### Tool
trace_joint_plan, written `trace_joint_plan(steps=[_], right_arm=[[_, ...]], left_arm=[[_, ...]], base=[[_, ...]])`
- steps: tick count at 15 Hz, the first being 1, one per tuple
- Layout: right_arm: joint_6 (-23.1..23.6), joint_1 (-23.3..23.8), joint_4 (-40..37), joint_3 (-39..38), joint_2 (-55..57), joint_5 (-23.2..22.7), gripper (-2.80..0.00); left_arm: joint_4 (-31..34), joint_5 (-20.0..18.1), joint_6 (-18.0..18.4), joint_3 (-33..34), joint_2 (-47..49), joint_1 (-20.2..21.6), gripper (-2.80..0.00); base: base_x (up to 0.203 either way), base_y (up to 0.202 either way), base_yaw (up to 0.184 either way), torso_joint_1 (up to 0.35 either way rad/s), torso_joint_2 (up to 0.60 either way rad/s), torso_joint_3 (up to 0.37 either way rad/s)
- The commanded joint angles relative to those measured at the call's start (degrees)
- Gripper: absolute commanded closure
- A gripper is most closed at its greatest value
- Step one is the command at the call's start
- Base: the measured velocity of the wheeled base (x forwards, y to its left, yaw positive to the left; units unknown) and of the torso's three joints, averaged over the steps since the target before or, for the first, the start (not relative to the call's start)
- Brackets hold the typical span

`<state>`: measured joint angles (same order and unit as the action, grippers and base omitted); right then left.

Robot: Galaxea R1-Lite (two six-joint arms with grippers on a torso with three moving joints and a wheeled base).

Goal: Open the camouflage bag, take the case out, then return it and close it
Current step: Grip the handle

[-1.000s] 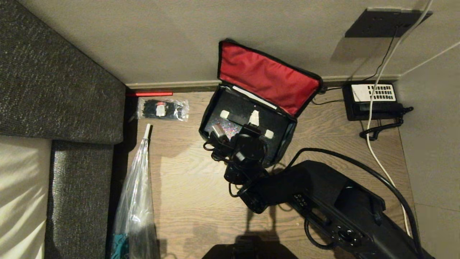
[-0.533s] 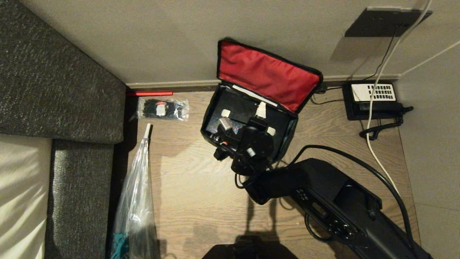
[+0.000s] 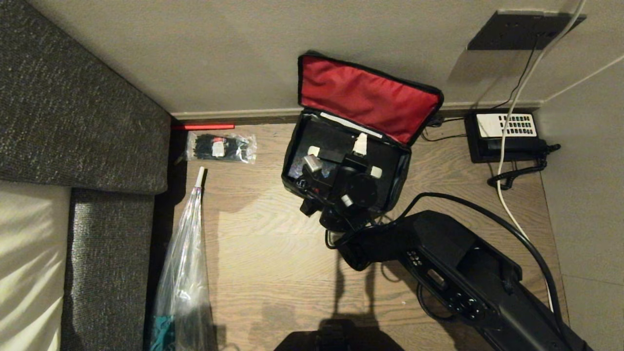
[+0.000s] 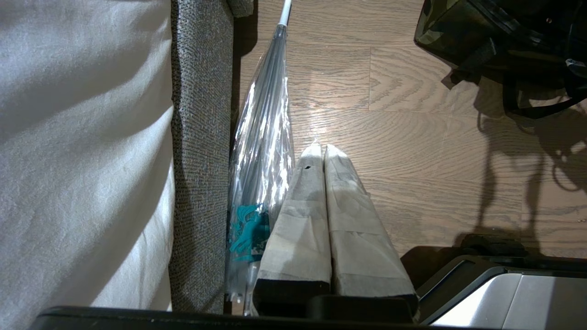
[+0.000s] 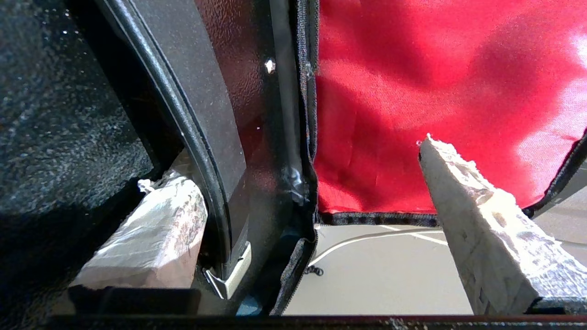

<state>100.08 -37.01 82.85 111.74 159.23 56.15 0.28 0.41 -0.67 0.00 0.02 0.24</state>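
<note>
The camouflage bag (image 3: 400, 180) stands open by the wall, its red-lined lid (image 3: 365, 97) tipped back. The black case (image 3: 334, 139) lies inside it, with white strips on top. My right gripper (image 3: 336, 153) is down over the bag and open wide. In the right wrist view one taped finger (image 5: 151, 238) sits low beside the case's rim (image 5: 215, 114). The other finger (image 5: 481, 229) hangs free in front of the red lining, touching nothing. My left gripper (image 4: 324, 147) is shut and parked over the wood floor, well to the left of the bag (image 4: 458, 27).
A black telephone (image 3: 507, 136) with cords sits right of the bag, with a white cable (image 3: 512, 195) trailing past it. A clear packet of black items (image 3: 222, 147) lies to the left. A plastic-wrapped umbrella (image 3: 183, 263) lies along the grey sofa (image 3: 73, 122).
My right gripper has moved further over the bag towards the lid and turned at the wrist. The bag has shifted a little to the right. The left arm has not moved.
</note>
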Motion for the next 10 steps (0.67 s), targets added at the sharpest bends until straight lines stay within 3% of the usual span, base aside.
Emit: trace_joint_plan(steps=[1, 3, 10], right_arm=[[0.64, -0.08, 0.44, -0.03, -0.19, 0.36, -2.80], [0.30, -0.08, 0.60, -0.10, 0.12, 0.22, 0.00], [-0.52, -0.17, 0.74, -0.03, 0.38, 0.19, 0.00]], left_arm=[[-0.02, 0.02, -0.03, 0.18, -0.11, 0.02, 0.00], [-0.02, 0.02, -0.03, 0.18, -0.11, 0.02, 0.00], [-0.02, 0.02, -0.03, 0.18, -0.11, 0.02, 0.00]], base=[[0.000, 0.000, 0.000, 0.000, 0.00, 0.000], [0.000, 0.000, 0.000, 0.000, 0.00, 0.000], [0.000, 0.000, 0.000, 0.000, 0.00, 0.000]])
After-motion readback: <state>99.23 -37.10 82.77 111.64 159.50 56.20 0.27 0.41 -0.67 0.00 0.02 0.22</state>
